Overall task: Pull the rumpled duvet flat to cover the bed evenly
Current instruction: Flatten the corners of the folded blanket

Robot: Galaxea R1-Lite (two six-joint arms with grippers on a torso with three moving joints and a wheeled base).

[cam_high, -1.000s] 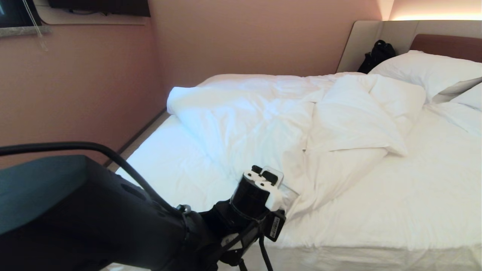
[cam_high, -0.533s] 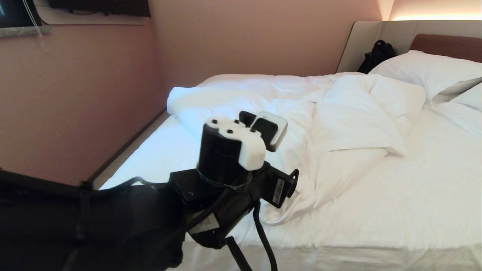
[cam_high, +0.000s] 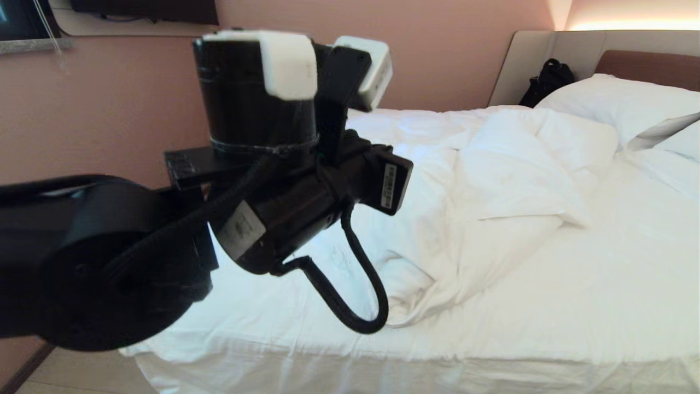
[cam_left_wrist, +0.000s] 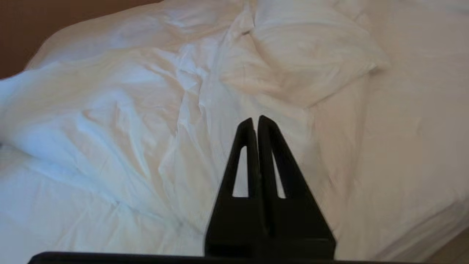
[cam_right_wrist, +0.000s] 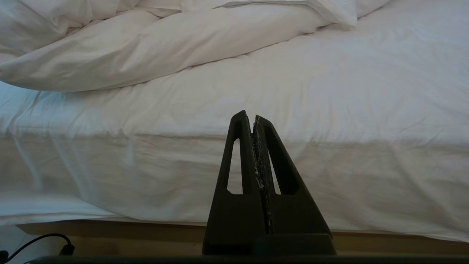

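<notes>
Since the earlier frame the left arm has swung up from low beside the mattress edge to high in front of the head camera, and the hem it was at has dropped back onto the sheet. The duvet (cam_high: 492, 180) lies bunched across the middle and far side of the bed (cam_high: 601, 328), with 1 thick fold doubled over toward the pillows (cam_high: 618, 104) and a loose tongue trailing toward the near edge, leaving the near strip of sheet bare. The left gripper (cam_left_wrist: 256, 123) hangs above that rumpled mass, fingers pressed together with nothing between them. The right gripper (cam_right_wrist: 253, 117) sits low by the side of the mattress, also pressed together and empty. To do this step well, the left fingers probably need to spread before descending, then pinch the trailing corner itself, not a mid-fold, taking only the duvet and not the sheet beneath. A long, low pull toward the near edge should unroll the doubled fold; lifting too high risks dragging the whole heap.
</notes>
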